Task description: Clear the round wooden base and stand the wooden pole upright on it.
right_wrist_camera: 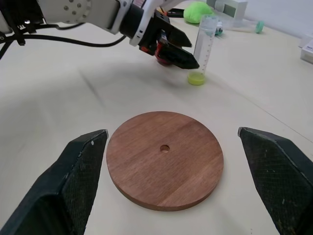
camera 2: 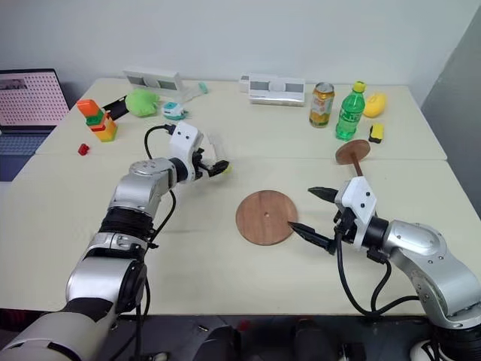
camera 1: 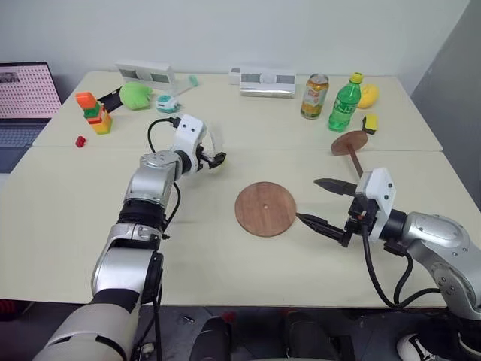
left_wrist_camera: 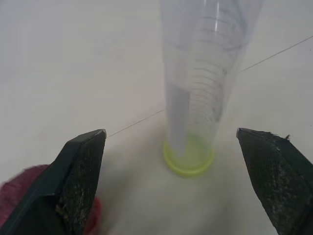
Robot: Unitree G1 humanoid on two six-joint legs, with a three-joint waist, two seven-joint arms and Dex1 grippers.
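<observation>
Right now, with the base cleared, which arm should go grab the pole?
Probably the right. The wooden pole lies just beyond the open right gripper, while the left gripper stands open by the clear tube, across the round wooden base.

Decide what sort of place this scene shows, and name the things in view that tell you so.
Probably a lab or office test area, not a home: pale tables pushed together against a bare wall, an open laptop at the edge, and a jumble of practice props such as stacked toy blocks, a soda can and a green bottle.
</observation>
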